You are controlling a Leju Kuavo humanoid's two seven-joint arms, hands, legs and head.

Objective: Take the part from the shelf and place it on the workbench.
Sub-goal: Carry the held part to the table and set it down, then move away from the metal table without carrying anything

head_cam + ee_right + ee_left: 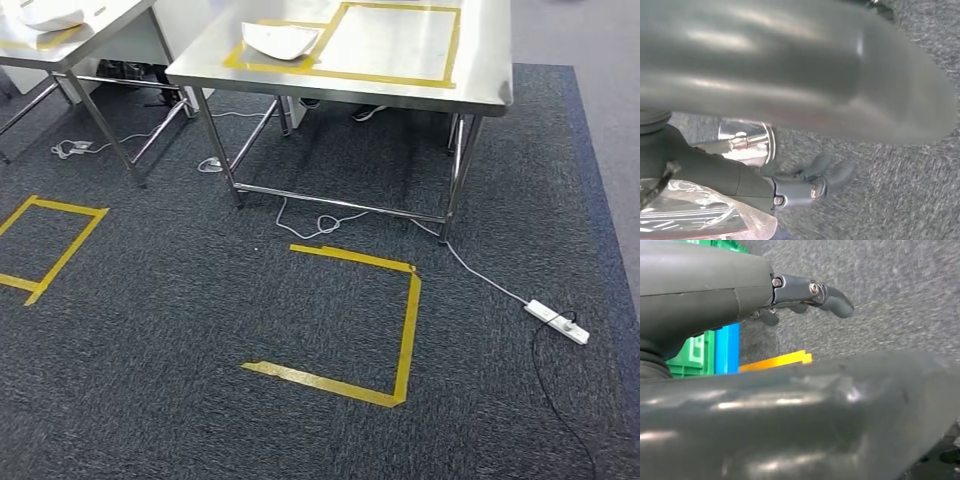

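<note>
A blurred grey thumb (791,65) hides much of the right robot hand (798,187). A shiny part (747,142) in clear plastic (696,212) lies against it, but I cannot tell whether the fingers grip it. The left robot hand (810,295) holds nothing, its fingers loosely extended. Green and blue crates (700,357) sit behind it, their contents hidden. The desk (483,90) is cut off at the frame's top and carries a white sheet (279,40).
</note>
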